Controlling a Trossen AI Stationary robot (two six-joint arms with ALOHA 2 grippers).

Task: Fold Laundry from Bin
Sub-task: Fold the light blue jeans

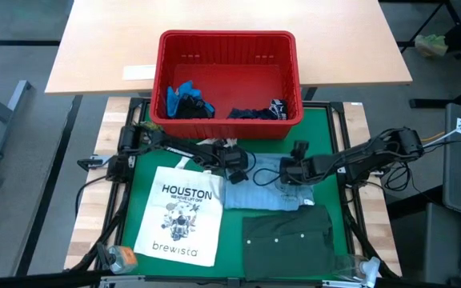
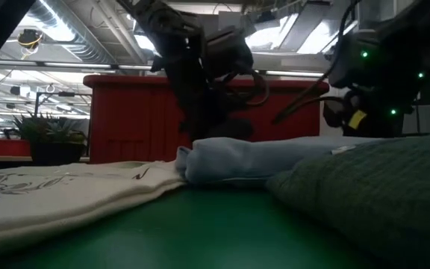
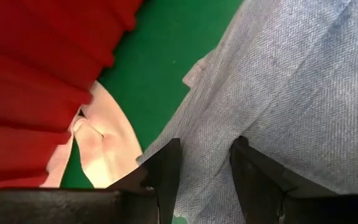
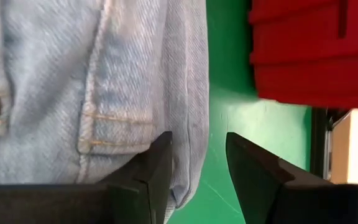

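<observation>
The light blue denim shirt (image 1: 262, 188) lies flat on the green mat, between the white tote bag (image 1: 184, 212) and a folded dark green garment (image 1: 288, 236). My left gripper (image 1: 237, 170) is open at the shirt's far left part, with denim (image 3: 291, 81) under and between its fingers (image 3: 204, 168). My right gripper (image 1: 288, 172) is open at the shirt's far right edge (image 4: 188, 93). That edge and bare mat both show between its fingers (image 4: 197, 165). The red bin (image 1: 226, 36) stands beyond, with a bright blue garment (image 1: 186, 98) and a dark navy one (image 1: 258, 112) inside. My left gripper slants down onto the denim shirt's far left part (image 3: 204, 134), fingers astride the cloth; I cannot tell whether they touch it. My right gripper slants down at the shirt's far right edge (image 4: 185, 180), which runs beside one finger (image 4: 157, 168); I cannot tell whether it touches.
The bin's near wall (image 2: 125, 112) stands close behind both grippers. The tote bag's handle (image 3: 104, 143) lies by the left gripper. Cables and the mat's black frame (image 1: 350, 160) run along the sides. A wooden table (image 1: 102, 48) lies beyond the bin.
</observation>
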